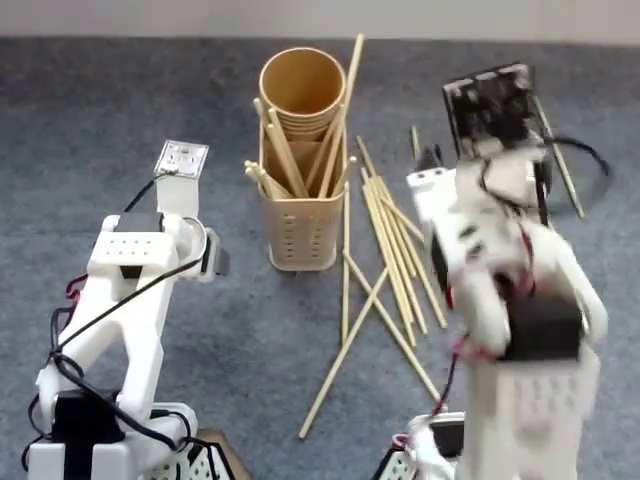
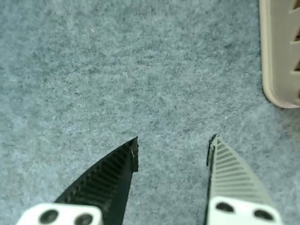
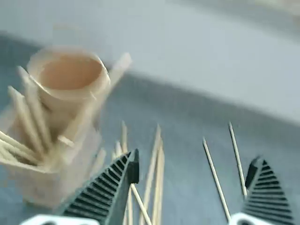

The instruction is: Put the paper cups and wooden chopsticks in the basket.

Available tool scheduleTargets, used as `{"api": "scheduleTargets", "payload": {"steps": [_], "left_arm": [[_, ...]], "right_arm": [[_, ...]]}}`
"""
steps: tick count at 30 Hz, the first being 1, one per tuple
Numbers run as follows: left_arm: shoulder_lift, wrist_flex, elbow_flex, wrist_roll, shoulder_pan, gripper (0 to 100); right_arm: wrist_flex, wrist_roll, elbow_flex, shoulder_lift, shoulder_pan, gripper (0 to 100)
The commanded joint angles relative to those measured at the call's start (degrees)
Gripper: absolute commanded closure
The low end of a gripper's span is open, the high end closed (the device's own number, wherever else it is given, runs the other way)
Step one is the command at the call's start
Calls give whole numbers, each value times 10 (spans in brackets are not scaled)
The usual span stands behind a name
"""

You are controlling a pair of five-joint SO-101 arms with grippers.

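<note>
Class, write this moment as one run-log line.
left gripper open, empty, beside basket | right gripper open over loose chopsticks | paper cups in basket

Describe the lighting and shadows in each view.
High view: soft, even light, the basket casting only a faint shadow on the carpet. Left wrist view: carpet evenly lit, no glare. Right wrist view: bright pale wall behind the paper cups, no hard shadows.

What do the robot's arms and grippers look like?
Both arms are white with black sections. The left arm carries black cables, and the right arm shows red wiring. The left gripper has pointed, ribbed fingers, one black, one pale grey. The right gripper has dark ribbed ones.
</note>
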Motion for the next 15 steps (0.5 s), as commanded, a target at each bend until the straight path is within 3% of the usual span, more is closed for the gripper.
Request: {"api": "scheduleTargets", "payload": {"steps": [1,6,15], "left_arm": [[-18,-3,-1,-4,11,748],[-18,-4,-1,-4,11,748],[-18,-2,-1,-4,11,748]], "right_arm": [[-66,74,191,0,77,650],[-231,106,410,50,109,650],[-274,103,279,315,152,650]]}}
